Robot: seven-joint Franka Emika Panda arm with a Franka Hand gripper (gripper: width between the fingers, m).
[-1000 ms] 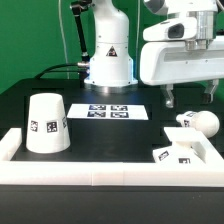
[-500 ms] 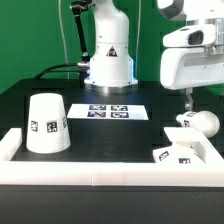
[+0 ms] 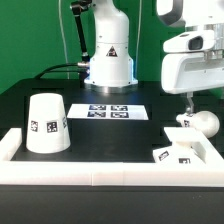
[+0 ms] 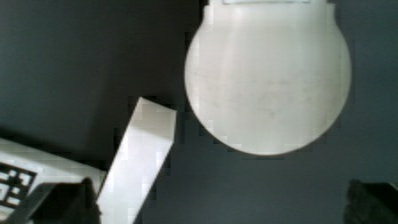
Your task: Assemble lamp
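Note:
The round bulb [image 3: 201,122] lies on the table at the exterior view's right, its neck pointing left. The flat square base [image 3: 180,151] lies just in front of it, by the rail. The large tapered shade [image 3: 45,123] stands mouth down at the left. My gripper [image 3: 203,100] hangs just above the bulb, not touching it. In the wrist view the bulb [image 4: 267,80] fills the middle, with the rail's end [image 4: 143,160] beside it. The gripper [image 4: 217,205] is open and empty, with a dark fingertip [image 4: 64,203] at each lower corner.
The marker board [image 3: 110,111] lies flat mid-table in front of the robot's pedestal [image 3: 108,62]. A white rail [image 3: 100,172] runs along the table's front and both near corners.
The gripper has moved toward the exterior view's right and now hangs over the bulb. The lamp parts have not moved.

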